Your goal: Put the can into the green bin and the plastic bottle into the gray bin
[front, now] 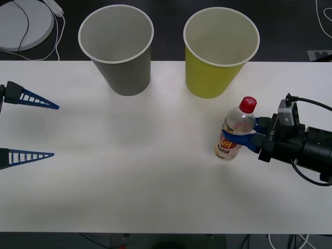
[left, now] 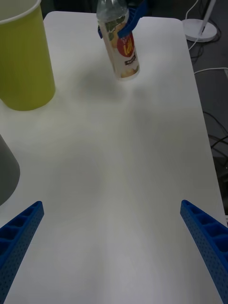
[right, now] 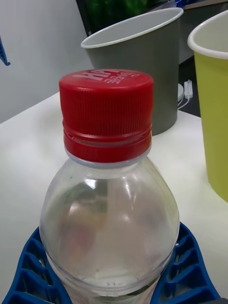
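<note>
From the front, the right gripper (front: 248, 139) reaches in from the right edge with its blue fingers pinched around the middle of the bottle (front: 234, 130), which leans a little and sits just in front of the green bin (front: 220, 52). Whether its base touches the table (front: 145, 176) or is just clear of it I cannot tell. The gray bin (front: 118, 49) stands to the left of the green one, at the far side of the table; both bins look empty inside, and no can shows on the tabletop. The left gripper (front: 31, 127) waits at the left edge, fingers spread wide, well apart from everything. The right wrist view looks straight at the bottle (right: 109, 204) — red cap up close, clear shoulder below, the blue fingers (right: 28, 270) hugging it on both sides — with the gray bin (right: 142, 57) behind and the green bin (right: 211, 95) beside it. The left wrist view looks across bare table past its own parted fingers (left: 19, 237) to the bottle (left: 121, 45) in the right gripper's (left: 124, 23) grip, the green bin (left: 23, 57) nearby and a sliver of the gray bin (left: 5, 171) at the edge. So the bottle is grasped but not yet delivered — carrying it over to the gray bin and dropping it in remains, and nothing is in the green bin yet.
</note>
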